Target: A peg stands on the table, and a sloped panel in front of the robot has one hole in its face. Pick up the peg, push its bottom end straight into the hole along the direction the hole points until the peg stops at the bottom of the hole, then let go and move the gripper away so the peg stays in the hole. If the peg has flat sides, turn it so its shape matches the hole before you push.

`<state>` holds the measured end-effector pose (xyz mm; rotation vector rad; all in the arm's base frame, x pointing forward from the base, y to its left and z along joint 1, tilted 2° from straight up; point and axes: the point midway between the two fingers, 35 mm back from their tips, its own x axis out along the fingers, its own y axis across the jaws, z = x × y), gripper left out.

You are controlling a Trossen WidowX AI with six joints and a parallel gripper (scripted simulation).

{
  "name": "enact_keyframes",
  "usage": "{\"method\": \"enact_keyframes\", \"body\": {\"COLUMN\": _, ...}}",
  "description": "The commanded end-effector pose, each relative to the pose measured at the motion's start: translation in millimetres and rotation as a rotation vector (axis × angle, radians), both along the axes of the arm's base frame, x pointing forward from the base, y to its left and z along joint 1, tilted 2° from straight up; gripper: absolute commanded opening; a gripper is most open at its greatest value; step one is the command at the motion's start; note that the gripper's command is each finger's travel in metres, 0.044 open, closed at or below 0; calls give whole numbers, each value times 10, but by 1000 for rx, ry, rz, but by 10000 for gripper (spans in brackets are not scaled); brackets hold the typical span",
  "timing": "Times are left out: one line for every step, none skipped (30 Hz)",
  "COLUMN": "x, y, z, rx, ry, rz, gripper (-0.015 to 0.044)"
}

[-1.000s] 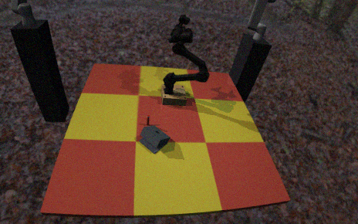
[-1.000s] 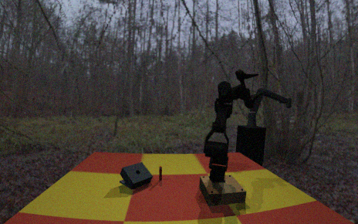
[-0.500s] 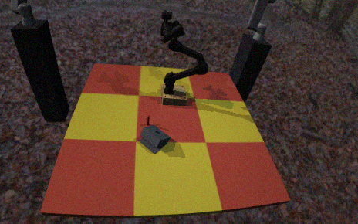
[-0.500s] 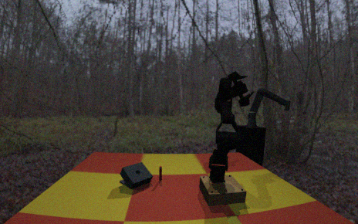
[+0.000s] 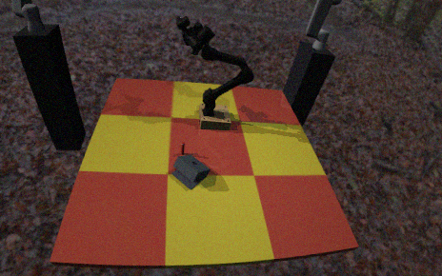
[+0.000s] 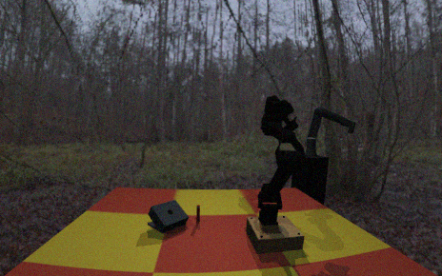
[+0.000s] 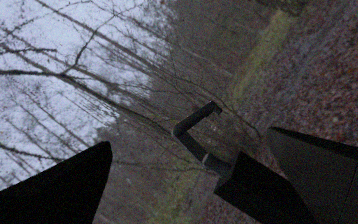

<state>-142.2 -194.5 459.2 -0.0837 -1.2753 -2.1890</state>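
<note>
A thin dark peg (image 5: 183, 148) (image 6: 198, 212) stands upright on the red middle square of the checkered mat. Right next to it sits the grey sloped panel (image 5: 190, 170) (image 6: 168, 215), with one small round hole (image 6: 170, 212) in its face. My gripper (image 5: 184, 23) (image 6: 272, 111) is open and empty, raised high above the arm's base and far from the peg and the panel. In the wrist view its two dark fingers frame only trees, sky, leafy ground and a black pillar with its bent arm; neither the peg nor the panel shows there.
The arm's base block (image 5: 214, 117) (image 6: 274, 234) sits at the back of the red-and-yellow mat (image 5: 119, 143) (image 6: 95, 238). Two tall black pillars (image 5: 50, 81) (image 5: 308, 76) carrying camera arms stand off the mat's back corners; one pillar (image 6: 311, 176) (image 7: 261, 192) shows close behind the arm.
</note>
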Motion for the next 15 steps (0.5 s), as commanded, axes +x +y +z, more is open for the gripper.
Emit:
{"method": "enact_keyframes", "body": {"x": 103, "y": -260, "z": -84, "rx": 100, "ry": 18, "rz": 67, "gripper": 440}}
{"method": "enact_keyframes", "body": {"x": 135, "y": -330, "z": -112, "rx": 128, "ry": 23, "rz": 86, "gripper": 440}}
{"method": "enact_keyframes", "body": {"x": 169, "y": -398, "z": -141, "rx": 156, "ry": 29, "rz": 104, "gripper": 440}}
{"method": "enact_keyframes", "body": {"x": 204, "y": -465, "z": -170, "rx": 184, "ry": 35, "rz": 124, "gripper": 440}}
{"method": "enact_keyframes", "body": {"x": 242, "y": -531, "z": -201, "rx": 212, "ry": 41, "rz": 143, "gripper": 440}}
{"method": "enact_keyframes", "body": {"x": 280, "y": -596, "z": -233, "rx": 240, "ry": 48, "rz": 162, "gripper": 440}}
{"method": "enact_keyframes", "body": {"x": 321, "y": -660, "z": -266, "rx": 268, "ry": 54, "rz": 182, "gripper": 440}}
{"method": "enact_keyframes", "body": {"x": 362, "y": -722, "z": -300, "rx": 295, "ry": 61, "rz": 201, "gripper": 440}}
{"method": "enact_keyframes", "body": {"x": 406, "y": -783, "z": -335, "rx": 323, "ry": 69, "rz": 221, "gripper": 440}}
{"method": "enact_keyframes", "body": {"x": 450, "y": -842, "z": -371, "rx": 350, "ry": 76, "rz": 241, "gripper": 440}}
{"method": "enact_keyframes", "body": {"x": 496, "y": -900, "z": -407, "rx": 377, "ry": 84, "rz": 261, "gripper": 440}}
{"method": "enact_keyframes", "body": {"x": 544, "y": -956, "z": -445, "rx": 404, "ry": 92, "rz": 281, "gripper": 440}}
{"method": "enact_keyframes", "body": {"x": 592, "y": -1011, "z": -484, "rx": 431, "ry": 100, "rz": 301, "gripper": 440}}
{"method": "enact_keyframes", "body": {"x": 642, "y": -1064, "z": -524, "rx": 458, "ry": 108, "rz": 321, "gripper": 440}}
{"method": "enact_keyframes", "body": {"x": 694, "y": -1115, "z": -564, "rx": 485, "ry": 117, "rz": 342, "gripper": 440}}
